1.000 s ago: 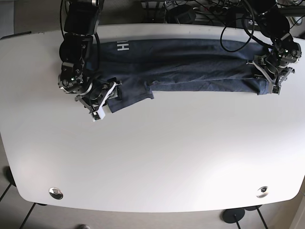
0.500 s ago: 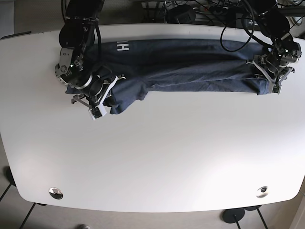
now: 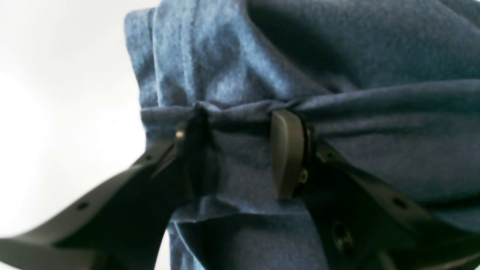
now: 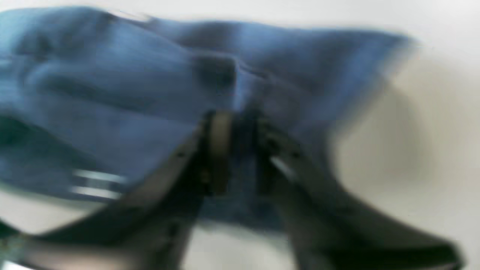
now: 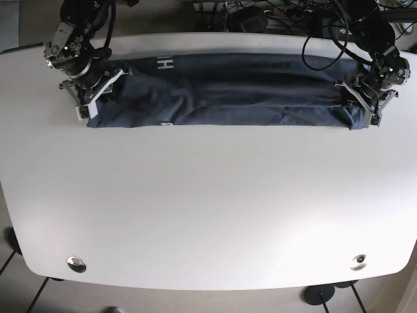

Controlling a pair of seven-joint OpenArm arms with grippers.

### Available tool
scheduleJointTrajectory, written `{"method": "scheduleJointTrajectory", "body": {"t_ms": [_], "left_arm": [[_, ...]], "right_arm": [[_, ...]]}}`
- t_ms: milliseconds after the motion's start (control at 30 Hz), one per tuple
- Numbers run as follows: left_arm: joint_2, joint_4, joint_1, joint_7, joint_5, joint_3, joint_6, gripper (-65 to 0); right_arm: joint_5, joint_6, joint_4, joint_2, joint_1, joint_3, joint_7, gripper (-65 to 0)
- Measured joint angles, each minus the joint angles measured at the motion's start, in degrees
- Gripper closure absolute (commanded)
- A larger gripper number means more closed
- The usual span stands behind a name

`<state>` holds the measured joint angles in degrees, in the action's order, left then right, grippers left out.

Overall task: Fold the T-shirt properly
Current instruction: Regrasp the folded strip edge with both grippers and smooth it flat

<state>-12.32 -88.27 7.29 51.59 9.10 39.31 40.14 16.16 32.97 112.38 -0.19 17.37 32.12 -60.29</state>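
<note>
The dark blue T-shirt (image 5: 241, 91) lies as a long folded band across the far part of the white table (image 5: 208, 202), with white lettering (image 5: 167, 64) near its left end. My right gripper (image 5: 88, 107) is at the band's left end; in the blurred right wrist view the gripper (image 4: 242, 150) is shut on the T-shirt (image 4: 112, 93), with fabric pinched between narrow fingers (image 4: 221, 150). At the band's right end sits my left gripper (image 5: 368, 107). Seen from the left wrist, that gripper (image 3: 236, 150) holds bunched cloth of the T-shirt (image 3: 262, 56) between its fingertips (image 3: 287, 153).
Cables and equipment (image 5: 273, 16) crowd the space beyond the table's far edge. Two metal fittings (image 5: 77, 263) (image 5: 358, 261) sit near the front corners. Floor tiles show past the front left corner.
My right gripper has swung from the front-left back toward the far left, pulling the loose flap along so the shirt now lies as one straight band. The left gripper has barely moved.
</note>
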Motion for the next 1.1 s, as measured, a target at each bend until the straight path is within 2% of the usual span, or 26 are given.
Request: {"method": "scheduleJointTrajectory", "body": {"t_ms": [67, 100, 133, 167, 267, 333, 433, 500, 567, 700, 867, 1000, 1067, 1100], "left_arm": [[-0.1, 0.0, 0.0, 0.0, 0.0, -0.1, 0.0, -24.0], [-0.1, 0.0, 0.0, 0.0, 0.0, -0.1, 0.0, -24.0], [-0.1, 0.0, 0.0, 0.0, 0.0, -0.1, 0.0, -24.0], [-0.1, -0.1, -0.2, 0.0, 0.0, -0.1, 0.0, -24.0], [-0.1, -0.1, -0.2, 0.0, 0.0, -0.1, 0.0, -23.9], [-0.1, -0.1, -0.2, 0.0, 0.0, -0.1, 0.0, -23.9], [-0.1, -0.1, -0.1, 0.0, -0.1, 0.0, 0.0, -23.9], [-0.1, 0.0, 0.0, 0.0, 0.0, 0.0, 0.0, -23.9], [-0.1, 0.1, 0.0, 0.0, -0.1, 0.1, 0.0, -23.9], [-0.6, 5.0, -2.4, -2.9, 0.9, 0.3, 0.0, -23.9], [-1.0, 14.4, -10.6, -9.8, -4.1, 0.0, 0.0, -24.0], [-0.6, 16.2, -14.7, -8.8, -5.8, -0.1, 0.0, -24.2], [0.3, 12.0, -14.4, -6.1, -7.0, -0.1, 0.0, -24.2], [0.3, 9.0, -13.8, -5.7, -5.2, 0.1, 0.0, -24.3]], "right_arm": [[-0.5, 0.02, 1.9, 0.0, 0.3, 2.0, -0.1, -36.3], [1.5, 0.31, 2.4, 0.0, 0.1, 1.6, 0.2, -37.7], [5.4, 2.12, 2.4, 0.0, 0.1, 0.8, 0.2, -37.7], [8.5, 3.08, 2.4, 0.0, 0.8, -0.9, 0.5, -37.7], [9.2, 3.06, 2.1, -0.1, 1.8, -7.0, -0.1, -37.6], [7.3, 3.06, 0.1, -0.2, 1.5, -9.2, 0.5, -32.0], [4.6, 3.06, -5.2, -0.2, 1.4, -10.9, 1.4, -17.6], [3.4, 3.06, -9.3, -0.1, 1.6, -10.8, 5.1, -12.8], [3.3, 3.21, -13.6, 0.2, 0.6, -10.7, 11.3, -13.8], [1.1, 4.35, -20.6, 0.4, -5.0, -10.4, 16.3, -13.8], [0.5, 4.61, -24.9, 1.8, -10.0, -9.3, 17.2, -13.6], [-0.8, 4.48, -25.1, 2.3, -11.2, -8.5, 16.6, -13.3], [-0.8, 4.35, -25.1, 2.3, -11.2, -8.5, 16.6, -13.2], [-0.8, 4.35, -25.1, 2.3, -11.2, -8.5, 16.6, -13.2]]}}
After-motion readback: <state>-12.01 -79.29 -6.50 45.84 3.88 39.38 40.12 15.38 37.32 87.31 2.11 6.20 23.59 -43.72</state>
